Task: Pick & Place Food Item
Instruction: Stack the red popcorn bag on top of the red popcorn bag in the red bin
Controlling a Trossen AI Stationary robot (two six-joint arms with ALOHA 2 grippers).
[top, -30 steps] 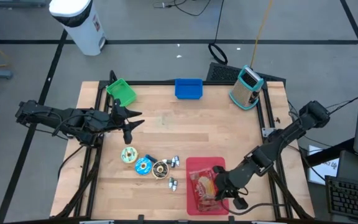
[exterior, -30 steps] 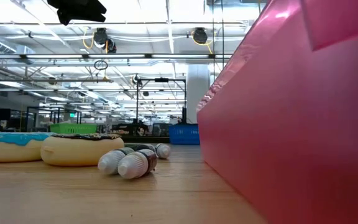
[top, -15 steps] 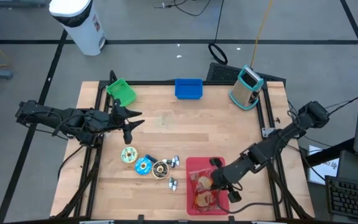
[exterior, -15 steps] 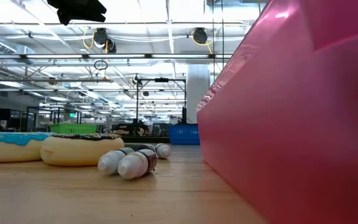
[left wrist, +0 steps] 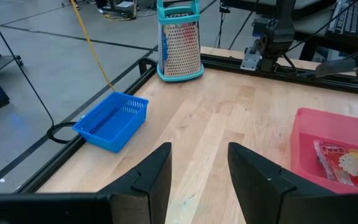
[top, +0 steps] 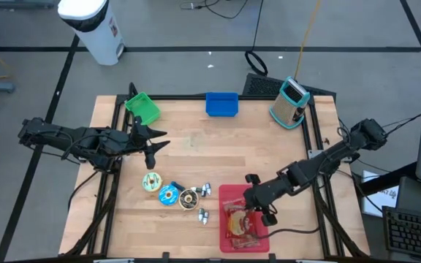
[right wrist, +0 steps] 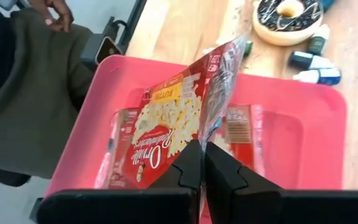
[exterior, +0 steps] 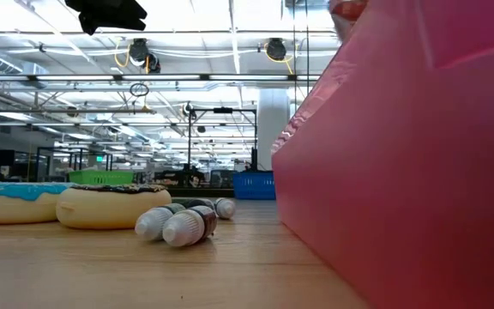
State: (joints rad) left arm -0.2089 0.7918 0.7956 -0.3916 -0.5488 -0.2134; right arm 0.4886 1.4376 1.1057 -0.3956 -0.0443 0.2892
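One popcorn bag (right wrist: 178,127) pinched upright in the closed right pincer (right wrist: 201,163), above the pink tray (right wrist: 303,140).

high: overhead, whole table | low: tabletop level | wrists: close | shared: pink tray (top: 229,196)

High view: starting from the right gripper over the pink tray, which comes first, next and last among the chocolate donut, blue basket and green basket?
From the right gripper:
1. Chocolate-iced donut, just left of the pink plastic tray.
2. Blue plastic basket, middle of the far edge.
3. Green plastic basket, far-left corner.
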